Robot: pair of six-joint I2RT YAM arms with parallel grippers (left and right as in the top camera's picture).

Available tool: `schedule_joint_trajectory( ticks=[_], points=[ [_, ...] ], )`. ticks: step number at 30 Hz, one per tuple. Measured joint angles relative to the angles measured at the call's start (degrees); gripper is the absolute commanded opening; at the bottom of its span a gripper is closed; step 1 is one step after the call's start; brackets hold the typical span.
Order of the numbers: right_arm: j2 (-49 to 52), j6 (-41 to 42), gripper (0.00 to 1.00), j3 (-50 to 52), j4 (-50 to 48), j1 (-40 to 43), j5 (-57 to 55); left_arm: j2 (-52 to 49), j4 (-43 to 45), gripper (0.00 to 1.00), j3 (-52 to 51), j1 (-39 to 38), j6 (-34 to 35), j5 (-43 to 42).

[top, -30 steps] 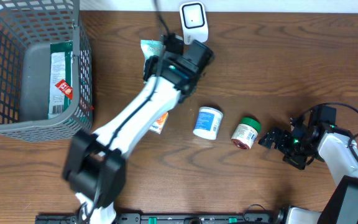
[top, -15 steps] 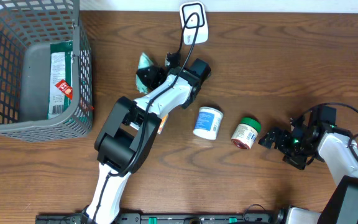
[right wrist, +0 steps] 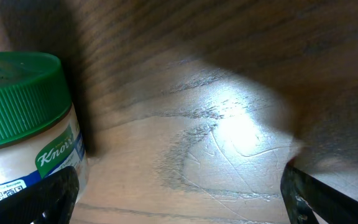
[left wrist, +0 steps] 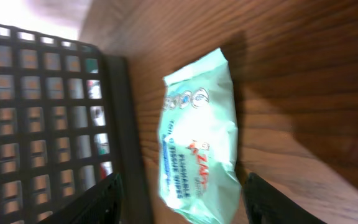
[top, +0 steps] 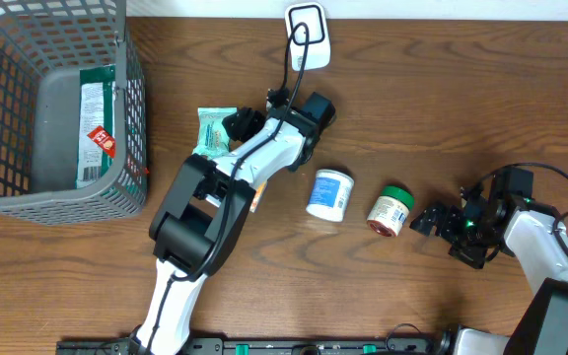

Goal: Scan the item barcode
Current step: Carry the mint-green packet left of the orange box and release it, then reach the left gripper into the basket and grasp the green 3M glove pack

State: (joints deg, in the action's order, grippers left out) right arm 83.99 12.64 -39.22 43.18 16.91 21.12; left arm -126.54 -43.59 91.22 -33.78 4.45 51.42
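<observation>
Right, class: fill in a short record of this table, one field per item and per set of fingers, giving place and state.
basket: grey wire basket, far left, green packet inside
scanner: white scanner, top edge of brown wooden table
wipes: mint-green flushable wipes pack, lying flat beside the basket
left fingers: open, pack's end between them, not gripped
tub: white round tub with blue label, centre
jar: green-lidded Knorr jar, on its side, right of tub
right fingers: open, empty, beside the jar
</observation>
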Motion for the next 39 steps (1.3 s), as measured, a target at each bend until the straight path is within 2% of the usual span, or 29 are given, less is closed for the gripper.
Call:
schedule_joint_trajectory(
  ticks=[2, 5, 10, 13, 16, 20, 24, 29, 33, 39],
  points=[
    [0.00, 0.00, 0.99, 0.00, 0.00, 0.00, 0.00, 1.46, -0.26, 0.70, 0.11, 0.59, 0.02, -3.56],
    [0.00, 0.00, 0.99, 0.00, 0.00, 0.00, 0.00, 6.05, -1.60, 0.71, 0.68, 2.67, 0.48, -10.49],
    [0.00, 0.00, 0.99, 0.00, 0.02, 0.00, 0.00, 19.82, -2.12, 0.71, 4.22, 10.08, 3.43, -22.93],
    [0.00, 0.00, 0.99, 0.00, 0.02, 0.00, 0.00, 29.73, 0.44, 0.71, 6.38, 16.81, 5.62, -28.81],
    [0.00, 0.00, 0.99, 0.00, 0.00, 0.00, 0.00, 39.47, 2.27, 0.73, 7.80, 27.19, 7.91, -33.77],
    [0.00, 0.00, 0.99, 0.00, 0.02, 0.00, 0.00, 44.11, 2.10, 0.79, 8.37, 41.29, 9.35, -39.69],
    [0.00, 0.00, 0.99, 0.00, -0.02, 0.00, 0.02, 40.41, -0.33, 0.82, 8.39, 53.88, 9.05, -49.68],
    [0.00, 0.00, 0.99, 0.00, 0.00, 0.00, 0.00, 29.53, -5.66, 0.82, 8.24, 62.49, 6.60, -61.92],
    [0.00, 0.00, 0.99, 0.00, -0.02, 0.00, 0.02, 21.42, -9.94, 0.82, 7.85, 64.81, 3.56, -67.71],
    [0.00, 0.00, 0.99, 0.00, 0.00, 0.00, 0.02, 12.50, -11.74, 0.84, 7.69, 64.50, -1.33, -69.24]
  ],
)
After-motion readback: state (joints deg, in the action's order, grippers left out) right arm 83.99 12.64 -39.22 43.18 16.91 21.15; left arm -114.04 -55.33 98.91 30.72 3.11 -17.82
